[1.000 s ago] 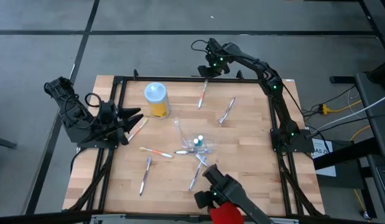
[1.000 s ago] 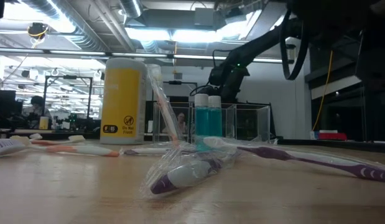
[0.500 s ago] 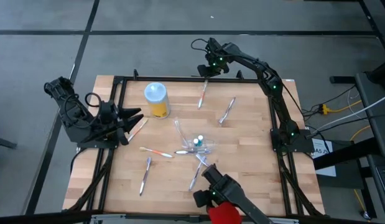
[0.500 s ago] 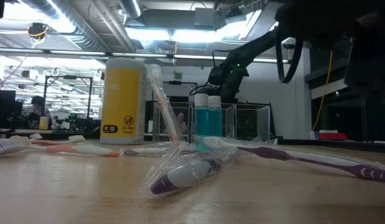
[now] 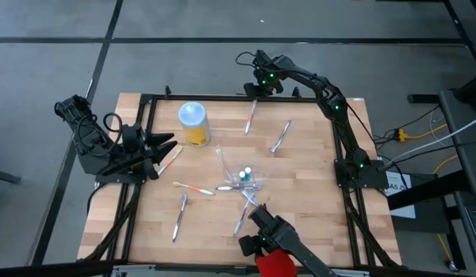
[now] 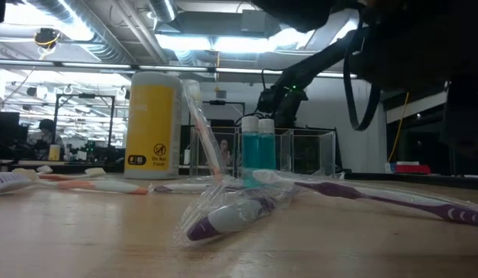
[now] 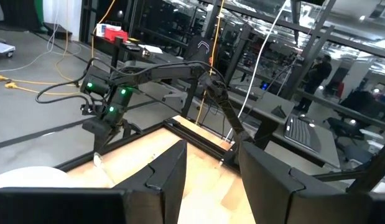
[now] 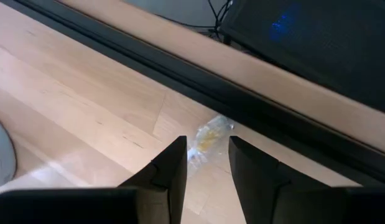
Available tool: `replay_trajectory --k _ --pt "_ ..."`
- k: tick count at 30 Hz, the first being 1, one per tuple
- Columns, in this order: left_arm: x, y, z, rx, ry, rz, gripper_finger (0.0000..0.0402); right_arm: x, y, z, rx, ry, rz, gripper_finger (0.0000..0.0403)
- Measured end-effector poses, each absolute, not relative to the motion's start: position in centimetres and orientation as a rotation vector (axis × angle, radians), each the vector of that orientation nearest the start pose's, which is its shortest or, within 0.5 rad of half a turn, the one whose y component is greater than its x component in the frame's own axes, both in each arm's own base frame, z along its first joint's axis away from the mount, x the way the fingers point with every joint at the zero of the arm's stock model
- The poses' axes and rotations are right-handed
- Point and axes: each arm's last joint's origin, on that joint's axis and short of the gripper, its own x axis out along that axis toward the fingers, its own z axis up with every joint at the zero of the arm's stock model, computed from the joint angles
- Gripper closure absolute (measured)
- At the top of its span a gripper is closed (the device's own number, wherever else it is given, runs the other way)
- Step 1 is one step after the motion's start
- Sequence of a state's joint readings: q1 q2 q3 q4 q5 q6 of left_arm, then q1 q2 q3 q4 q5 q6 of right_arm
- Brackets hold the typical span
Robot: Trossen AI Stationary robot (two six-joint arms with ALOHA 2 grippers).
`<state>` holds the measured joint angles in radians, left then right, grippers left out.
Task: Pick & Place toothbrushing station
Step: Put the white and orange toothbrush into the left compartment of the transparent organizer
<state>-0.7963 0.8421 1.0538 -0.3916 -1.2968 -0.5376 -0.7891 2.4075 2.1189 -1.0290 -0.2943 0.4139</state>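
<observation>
Wooden table point(image 5: 314, 185) with black frame rail around edge. Left arm point(image 5: 91, 142) parked off left edge, gripper point(image 5: 167, 146) just over left rim beside an orange brush; jaws parted in wrist view, nothing between. Right arm point(image 5: 337, 115) stretched along right side up to far edge, gripper point(image 5: 251, 91) hovering over far rail near head of a wrapped brush; jaws parted with a gap, nothing held, wrapped brush tip point(image 8: 206, 140) seen on wood between fingers point(image 8: 170, 171) in wrist view. Third dark arm with red part point(image 5: 272, 246) at near edge. Yellow canister point(image 5: 193, 123) with white lid, upright, far-left part of table. Clear holder point(image 5: 245, 177) at centre, two teal bottles point(image 6: 258, 147) with white caps standing in it per low view. Toothbrushes scattered: one wrapped near far rail point(image 5: 250, 117), one right of it point(image 5: 281, 137), a clear-wrapped one point(image 5: 222, 163) slanting into centre cluster, orange-white one point(image 5: 193, 188) left of centre, two whitish ones near front point(image 5: 179, 216) and point(image 5: 241, 218), orange one at left edge point(image 5: 170, 159). Low view: purple-white brush in plastic wrap point(image 6: 231, 212) closest, purple brush point(image 6: 393, 201) lying to its right, orange brushes point(image 6: 84, 184) lying left. Cannot tell small capped pieces apart.
</observation>
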Motion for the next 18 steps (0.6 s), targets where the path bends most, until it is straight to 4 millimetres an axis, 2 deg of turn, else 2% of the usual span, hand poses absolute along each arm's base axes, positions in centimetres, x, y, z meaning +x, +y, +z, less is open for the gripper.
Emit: replay_trajectory --k 7,12,15,18 --pt "12.2 -8.5 39.7 -0.368 -0.045 0.508 0.0258 35.8 -34.2 15.8 1.076 1.084 -0.657 0.0282" --pt "12.2 -8.5 39.8 -0.379 -0.052 0.507 0.0258 36.3 -33.8 15.6 1.035 1.092 -0.687 0.0286" --pt "12.2 -8.5 39.8 -0.38 -0.052 0.507 0.0258 36.4 -33.8 15.6 1.015 1.101 -0.677 0.0314" --pt "12.2 -8.5 39.8 -0.38 -0.052 0.507 0.0258 36.4 -33.8 15.6 1.006 1.102 -0.644 0.0372"
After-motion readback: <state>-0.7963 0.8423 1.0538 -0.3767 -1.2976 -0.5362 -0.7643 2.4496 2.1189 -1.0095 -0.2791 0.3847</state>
